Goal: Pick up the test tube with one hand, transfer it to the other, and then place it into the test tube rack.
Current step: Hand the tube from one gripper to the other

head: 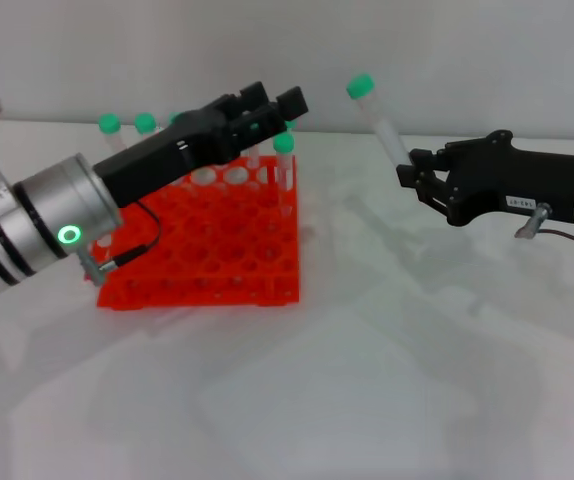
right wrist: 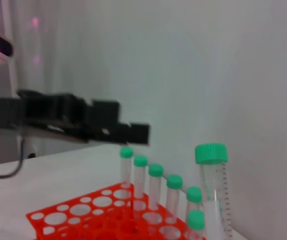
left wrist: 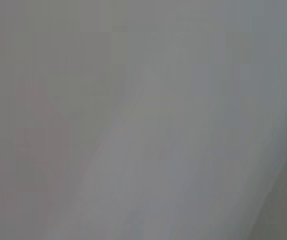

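My right gripper (head: 408, 172) is shut on the lower end of the test tube (head: 379, 120) and holds it tilted in the air, green cap up, to the right of the test tube rack (head: 217, 262). The held tube also shows close up in the right wrist view (right wrist: 214, 186). My left gripper (head: 275, 103), on the green-ringed arm, reaches over the rack's far side with its fingers apart and empty, a short way left of the held tube. It shows as a dark shape in the right wrist view (right wrist: 103, 126). The left wrist view shows only a blank pale surface.
Several green-capped tubes (head: 283, 160) stand in the rack's far row and right corner, partly hidden by the left gripper; they also show in the right wrist view (right wrist: 156, 186). The rack (right wrist: 78, 220) stands on a white table (head: 367, 380). A pale wall lies behind.
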Motion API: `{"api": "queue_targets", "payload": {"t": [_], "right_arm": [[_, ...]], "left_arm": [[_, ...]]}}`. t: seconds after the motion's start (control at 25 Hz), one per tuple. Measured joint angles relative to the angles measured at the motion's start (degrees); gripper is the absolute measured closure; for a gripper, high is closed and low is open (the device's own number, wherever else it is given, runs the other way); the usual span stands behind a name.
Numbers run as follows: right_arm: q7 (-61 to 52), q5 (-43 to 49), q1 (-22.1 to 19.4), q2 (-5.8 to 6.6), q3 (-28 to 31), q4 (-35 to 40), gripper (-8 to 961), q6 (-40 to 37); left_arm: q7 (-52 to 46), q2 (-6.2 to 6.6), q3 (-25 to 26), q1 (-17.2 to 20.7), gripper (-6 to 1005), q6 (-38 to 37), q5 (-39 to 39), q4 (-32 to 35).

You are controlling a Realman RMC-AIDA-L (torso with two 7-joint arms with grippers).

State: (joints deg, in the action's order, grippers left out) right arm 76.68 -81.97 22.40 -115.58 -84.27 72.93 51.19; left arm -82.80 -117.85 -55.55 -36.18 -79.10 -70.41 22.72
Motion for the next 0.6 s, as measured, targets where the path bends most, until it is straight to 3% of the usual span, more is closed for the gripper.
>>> {"api": "queue_targets", "payload": {"t": [0.6], "right_arm": [[3.34,-3.65,2.06,-0.08,-3.59,0.16,778,0.22]], "left_arm": [[-4.35,-0.17,-0.86,-3.69,111,3.01,-5.80,-0.34]]}}
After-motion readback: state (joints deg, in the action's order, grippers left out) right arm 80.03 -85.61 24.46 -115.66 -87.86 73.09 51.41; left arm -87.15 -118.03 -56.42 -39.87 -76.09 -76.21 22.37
